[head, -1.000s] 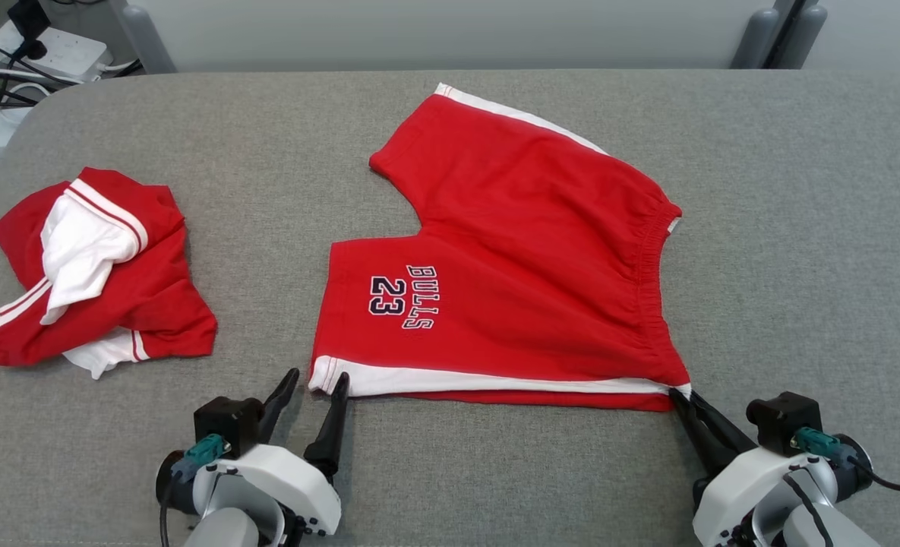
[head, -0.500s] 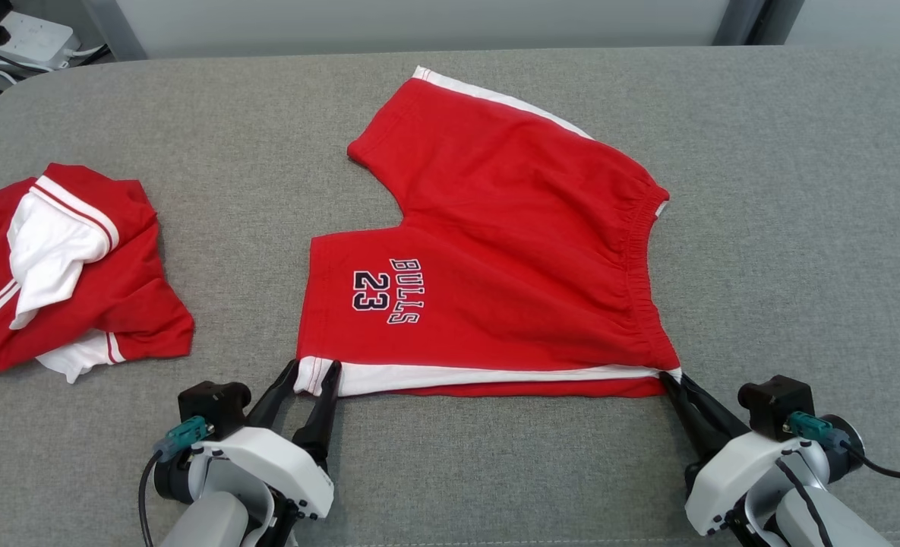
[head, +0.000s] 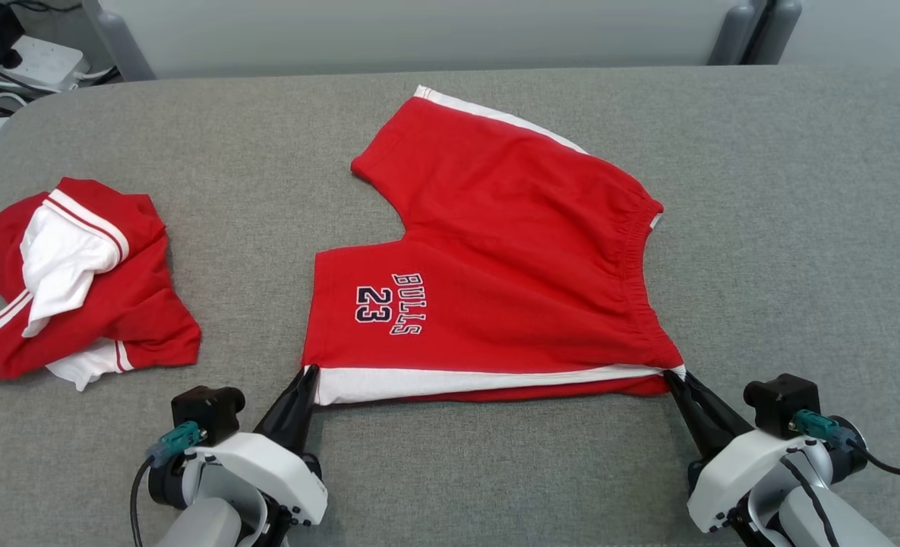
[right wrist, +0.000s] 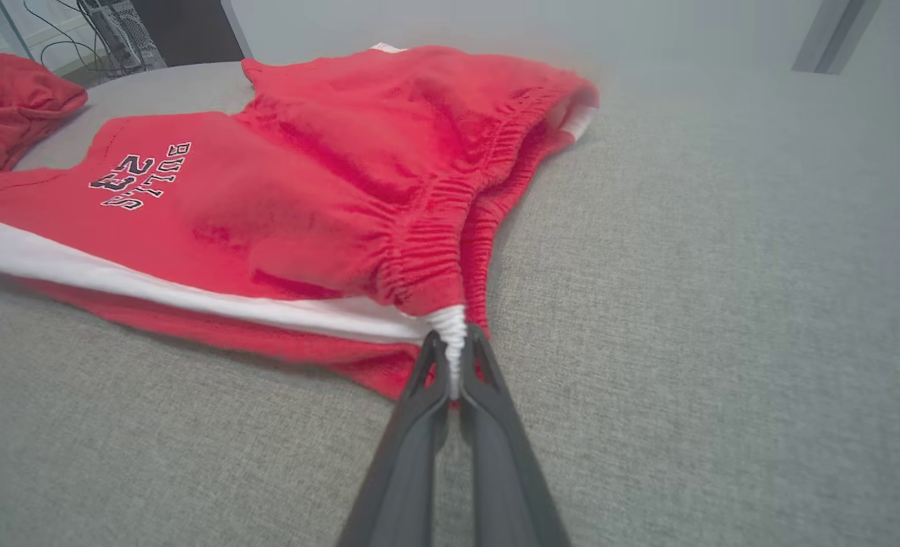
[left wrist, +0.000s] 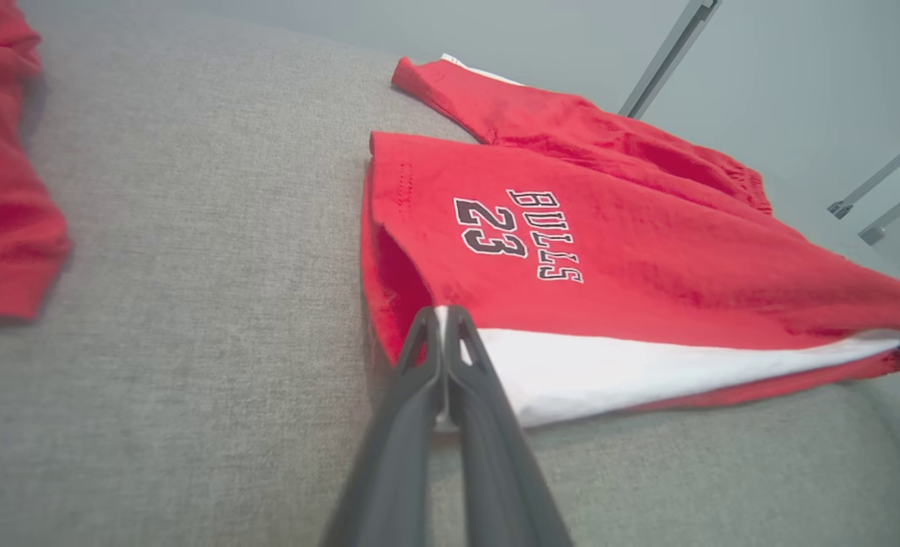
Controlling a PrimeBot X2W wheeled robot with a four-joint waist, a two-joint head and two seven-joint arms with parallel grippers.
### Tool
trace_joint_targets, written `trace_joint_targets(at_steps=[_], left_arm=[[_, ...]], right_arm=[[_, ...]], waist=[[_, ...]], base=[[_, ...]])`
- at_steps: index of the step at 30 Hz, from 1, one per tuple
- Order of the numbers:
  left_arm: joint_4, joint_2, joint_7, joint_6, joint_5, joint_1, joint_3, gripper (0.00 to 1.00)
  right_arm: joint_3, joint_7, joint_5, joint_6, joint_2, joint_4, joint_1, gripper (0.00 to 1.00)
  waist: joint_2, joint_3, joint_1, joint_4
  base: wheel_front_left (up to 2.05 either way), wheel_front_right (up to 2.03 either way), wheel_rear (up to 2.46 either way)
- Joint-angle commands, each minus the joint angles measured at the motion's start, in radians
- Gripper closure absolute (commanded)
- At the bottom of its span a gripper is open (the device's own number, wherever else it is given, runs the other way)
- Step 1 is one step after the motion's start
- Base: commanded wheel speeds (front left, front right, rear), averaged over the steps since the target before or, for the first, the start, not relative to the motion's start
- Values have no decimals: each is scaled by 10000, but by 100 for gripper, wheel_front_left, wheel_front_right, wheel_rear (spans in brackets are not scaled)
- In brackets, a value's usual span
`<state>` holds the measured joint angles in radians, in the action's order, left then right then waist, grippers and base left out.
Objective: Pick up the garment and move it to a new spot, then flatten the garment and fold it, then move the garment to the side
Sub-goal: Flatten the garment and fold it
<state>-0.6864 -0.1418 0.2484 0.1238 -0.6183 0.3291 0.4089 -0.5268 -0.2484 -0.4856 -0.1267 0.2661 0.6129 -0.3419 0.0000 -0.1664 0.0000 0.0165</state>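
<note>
Garment: red shorts (head: 510,258), "BULLS 23" print up, spread at centre of grey tabletop (head: 799,228); waistband toward right, legs toward left; left claw (head: 307,374) closed tight on near leg-hem corner at white side stripe; right claw (head: 674,376) closed tight on near waistband corner, same stripe; near edge stretched between claws; crumpled red-and-white garment (head: 77,281) well apart at left.

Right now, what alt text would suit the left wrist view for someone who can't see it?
The left claw, shut, pinches the white-striped hem corner of red shorts printed BULLS 23, spread on a grey surface.
</note>
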Motion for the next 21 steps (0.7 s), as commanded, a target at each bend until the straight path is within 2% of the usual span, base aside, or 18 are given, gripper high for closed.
trace_joint_targets(at_steps=[1, 8, 21], left_arm=[[230, -190, 134, 68, -89, -83, -301, 100], [282, -208, 134, 68, -169, -738, -265, 100], [1121, -35, 134, 69, 747, -2011, -1018, 100]], right_arm=[[-75, -134, -58, -40, 141, -173, 28, 100], [-28, -134, -91, -40, 174, -246, 355, 100], [82, -134, -69, -40, 267, -816, 1165, 100]], waist=[[0, 146, 0, -15], [0, 798, 0, -79], [0, 1739, 0, 76]], base=[[0, 0, 0], [0, 0, 0], [0, 0, 0]])
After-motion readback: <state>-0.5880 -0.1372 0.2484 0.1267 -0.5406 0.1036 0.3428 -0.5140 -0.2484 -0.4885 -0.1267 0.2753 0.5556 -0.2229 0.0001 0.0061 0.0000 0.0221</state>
